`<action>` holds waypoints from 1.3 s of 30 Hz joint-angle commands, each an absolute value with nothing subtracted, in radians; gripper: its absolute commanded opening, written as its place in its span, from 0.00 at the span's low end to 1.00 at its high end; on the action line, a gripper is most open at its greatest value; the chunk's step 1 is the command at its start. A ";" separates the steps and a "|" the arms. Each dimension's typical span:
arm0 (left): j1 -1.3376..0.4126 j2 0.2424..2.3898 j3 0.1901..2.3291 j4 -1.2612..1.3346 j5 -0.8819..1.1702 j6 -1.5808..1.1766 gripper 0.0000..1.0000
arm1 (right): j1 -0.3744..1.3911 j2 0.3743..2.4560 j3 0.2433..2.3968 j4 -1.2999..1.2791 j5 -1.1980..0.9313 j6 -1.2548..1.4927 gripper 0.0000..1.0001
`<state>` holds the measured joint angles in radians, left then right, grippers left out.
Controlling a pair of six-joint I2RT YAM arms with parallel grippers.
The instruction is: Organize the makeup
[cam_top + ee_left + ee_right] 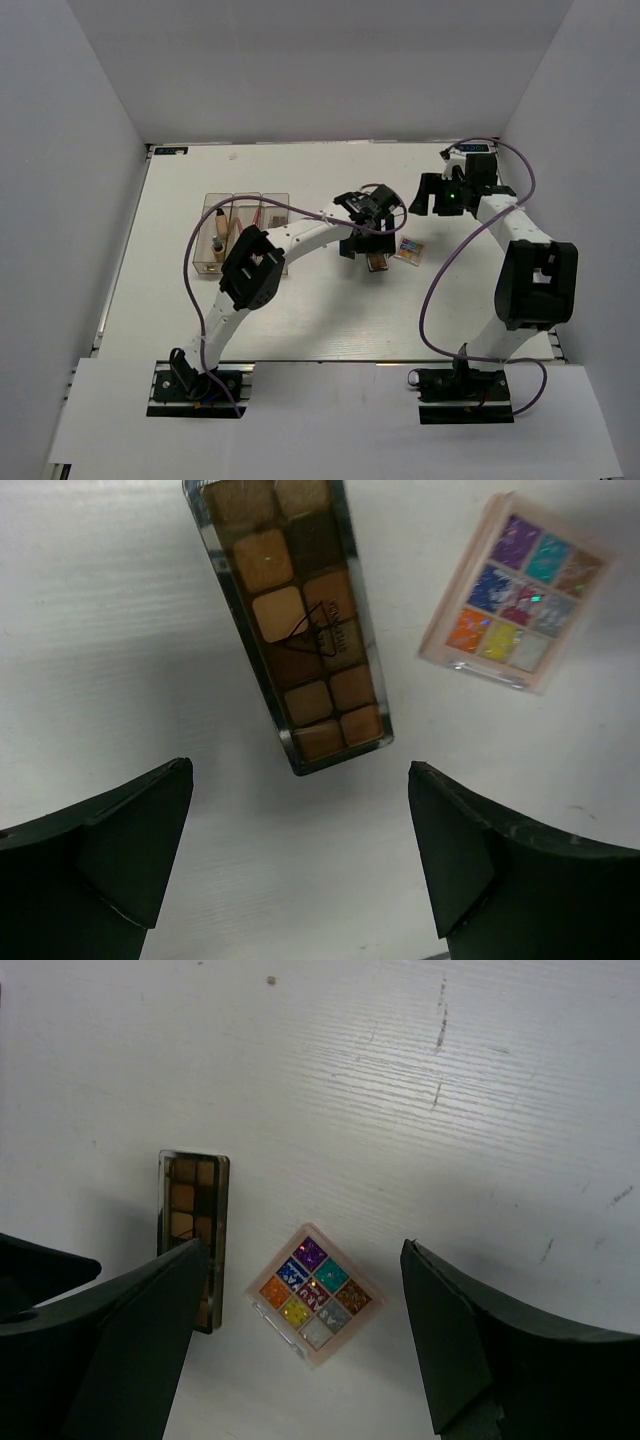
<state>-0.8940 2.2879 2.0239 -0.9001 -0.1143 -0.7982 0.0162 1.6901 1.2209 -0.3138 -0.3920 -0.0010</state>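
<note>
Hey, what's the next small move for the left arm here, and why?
Probably ease the left end effector forward and down over the brown eyeshadow palette. Its jaws stand open with nothing between them, and the palette lies flat on the table just ahead of them, apart from the colourful palette and not yet in the organizer.

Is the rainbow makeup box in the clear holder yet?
No, out. The rainbow palette lies flat on the table, beside the brown palette, apart from the organizer.
</note>
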 commanded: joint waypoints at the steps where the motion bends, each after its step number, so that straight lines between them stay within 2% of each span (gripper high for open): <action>1: -0.894 2.281 2.069 -0.928 -0.170 -0.839 0.98 | -0.021 1.625 1.180 -0.262 -0.409 -0.011 0.83; 17: -0.931 2.372 2.085 -0.761 -0.224 -0.881 0.98 | -0.064 1.592 1.092 -0.215 -0.500 0.049 0.80; 39: -0.931 2.508 2.106 -0.968 -0.341 -0.874 0.97 | -0.089 1.569 1.043 -0.176 -0.541 0.110 0.80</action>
<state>-0.9329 2.4355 2.1189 -0.8642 -0.3267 -0.8829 -0.0803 1.6089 1.0496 -0.2070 -0.5167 0.0956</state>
